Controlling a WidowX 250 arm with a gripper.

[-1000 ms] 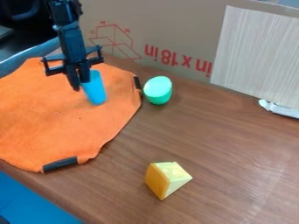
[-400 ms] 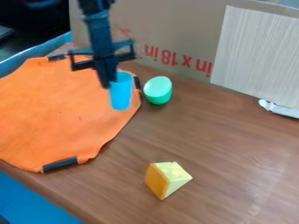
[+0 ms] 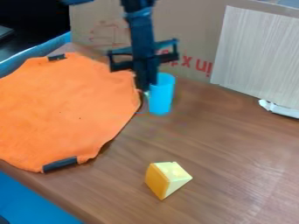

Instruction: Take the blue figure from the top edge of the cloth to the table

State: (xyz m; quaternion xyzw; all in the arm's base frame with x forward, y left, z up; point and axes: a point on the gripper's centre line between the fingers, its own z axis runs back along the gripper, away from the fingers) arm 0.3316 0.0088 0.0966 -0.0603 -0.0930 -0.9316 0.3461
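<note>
Right now the black tool (image 3: 146, 84) hangs down from the far edge of the scene, a little left of the middle, and has the blue cylinder (image 3: 161, 94) clasped at its tips. The cylinder is nearly upright, its upper part beside the tips of the tool and its lower end pointing down at the brown wooden surface (image 3: 216, 131). It is just beside the right edge of the orange cloth (image 3: 64, 105), toward the far side; whether its base touches the surface cannot be told.

The cloth lies spread over the left part of the surface, its outline wavy. One dark strip (image 3: 59, 164) sits at its near edge and another dark strip (image 3: 57, 57) at its far edge. Well apart from the cylinder, on the near side and close to the middle from left to right, a yellow wedge (image 3: 166, 178) rests on the bare wood, with a deeper orange-yellow face to the left and paler faces toward the right.

Along the far side stands a brown cardboard sheet (image 3: 192, 37) with red print. At the far right, a pale panel (image 3: 257, 57) with fine streaks stands upright in front of the cardboard, and a white object (image 3: 280, 109) lies by its lower edge.
</note>
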